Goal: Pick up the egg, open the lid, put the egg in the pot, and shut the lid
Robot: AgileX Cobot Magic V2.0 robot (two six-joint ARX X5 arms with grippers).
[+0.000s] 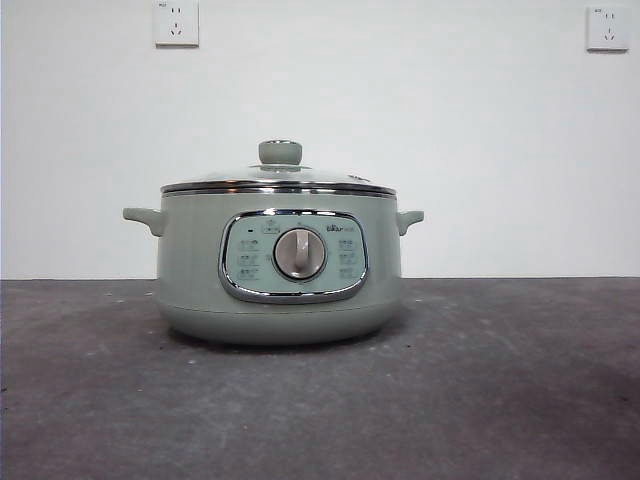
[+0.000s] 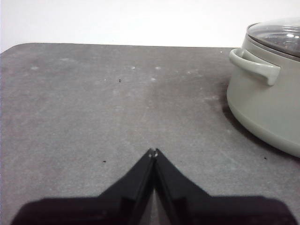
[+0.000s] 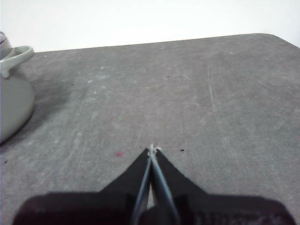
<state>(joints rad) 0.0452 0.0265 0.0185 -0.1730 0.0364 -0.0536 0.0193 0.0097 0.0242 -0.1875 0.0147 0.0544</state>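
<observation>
1. Egg, small brown-orange oval: not showing in any view; I am seeing none on the grey table (image 1: 520, 400).
2. Domed glass lid (image 1: 280, 178) is sitting on the sage-green electric pot (image 1: 190, 270).
3. My left gripper (image 2: 153, 152) and right gripper (image 3: 152, 149) are hovering beside the pot, jaws pressed together, holding nothing.
4. Risk: with the egg unlocated, I am likely groping blind or knocking a pot handle.

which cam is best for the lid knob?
Front view: the lid sits closed on the pot, its knob whole and unobstructed. Left wrist view catches only part of the glass dome, no knob. Right wrist view shows just a pot handle.
</observation>
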